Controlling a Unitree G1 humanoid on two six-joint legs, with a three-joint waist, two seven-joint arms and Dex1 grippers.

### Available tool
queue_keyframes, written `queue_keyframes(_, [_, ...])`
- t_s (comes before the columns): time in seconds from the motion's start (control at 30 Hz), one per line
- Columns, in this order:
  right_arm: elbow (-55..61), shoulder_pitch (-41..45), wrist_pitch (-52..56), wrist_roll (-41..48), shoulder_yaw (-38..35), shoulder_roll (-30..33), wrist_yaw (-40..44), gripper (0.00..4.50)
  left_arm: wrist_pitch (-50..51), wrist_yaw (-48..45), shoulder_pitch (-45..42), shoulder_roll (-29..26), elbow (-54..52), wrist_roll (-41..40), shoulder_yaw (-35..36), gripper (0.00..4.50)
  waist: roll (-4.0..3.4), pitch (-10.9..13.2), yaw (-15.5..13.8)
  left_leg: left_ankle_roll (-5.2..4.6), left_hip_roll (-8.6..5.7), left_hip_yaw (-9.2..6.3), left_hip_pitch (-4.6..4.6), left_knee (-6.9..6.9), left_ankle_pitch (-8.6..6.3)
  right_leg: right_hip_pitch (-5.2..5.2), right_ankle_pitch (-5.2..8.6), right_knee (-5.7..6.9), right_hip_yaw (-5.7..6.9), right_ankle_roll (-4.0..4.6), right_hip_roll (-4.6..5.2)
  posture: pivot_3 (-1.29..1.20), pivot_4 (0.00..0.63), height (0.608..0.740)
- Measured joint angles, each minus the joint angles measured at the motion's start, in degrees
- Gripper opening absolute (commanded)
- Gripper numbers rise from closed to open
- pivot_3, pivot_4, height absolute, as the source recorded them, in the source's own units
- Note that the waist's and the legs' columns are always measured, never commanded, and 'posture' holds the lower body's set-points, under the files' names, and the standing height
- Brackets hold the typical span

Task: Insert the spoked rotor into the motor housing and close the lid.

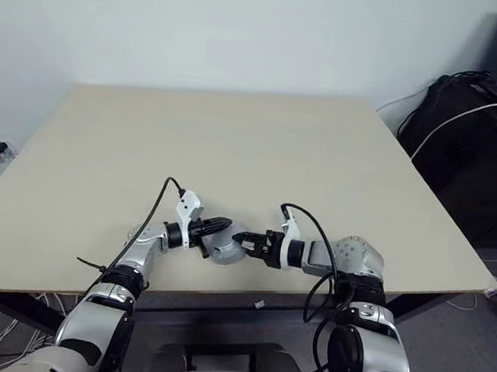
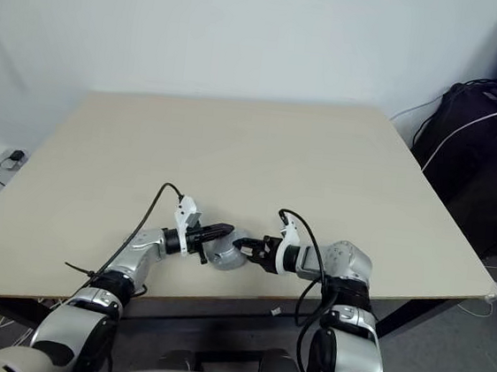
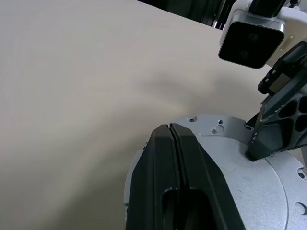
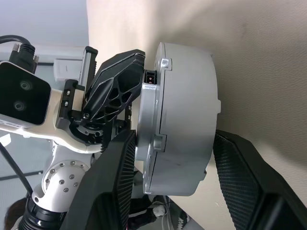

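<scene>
Round silvery metal motor housing [image 1: 224, 246], lid face on, sits between both hands above the pale bench [image 1: 235, 140] near its front edge. Left hand [image 1: 213, 227] clenched on its flange; right hand [image 1: 249, 244] grasps its flat faces. Closing step, judged; next: press evenly.

Both arms reach forward and bend inward, wrists meeting near the front edge of the counter [image 1: 98, 179]. The left end effector [image 1: 220, 226] has its fingers pressed together. The right end effector [image 1: 247, 244] points toward it, fingers spread apart.
</scene>
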State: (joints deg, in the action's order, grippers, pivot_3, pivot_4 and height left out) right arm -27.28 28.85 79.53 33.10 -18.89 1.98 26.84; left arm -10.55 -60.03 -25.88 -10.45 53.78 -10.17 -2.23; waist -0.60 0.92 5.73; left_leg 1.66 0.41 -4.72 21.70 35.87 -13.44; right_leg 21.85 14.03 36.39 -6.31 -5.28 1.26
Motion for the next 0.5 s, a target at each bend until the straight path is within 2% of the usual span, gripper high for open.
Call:
queue_keyframes(0.37, [0.6,0.0,-0.1,0.0,0.0,-0.2,0.0,2.20,-0.3,-0.1,-0.1,-0.4,1.6,-0.2,2.1,0.00,0.01,0.0,0.0,0.01,0.00,0.00,0.01,-0.05,0.00,0.03,0.00,0.00,0.00,-0.05,0.00,0.00,0.000,0.740])
queue_keyframes(0.5, [0.7,0.1,-0.2,0.6,0.0,-0.3,0.3,2.12,1.2,-1.8,0.8,0.3,1.1,-2.9,4.6,0.00,0.05,0.1,0.0,0.01,0.01,0.00,0.07,-0.08,0.00,0.10,0.01,0.02,0.00,-0.05,0.00,0.00,0.000,0.740])
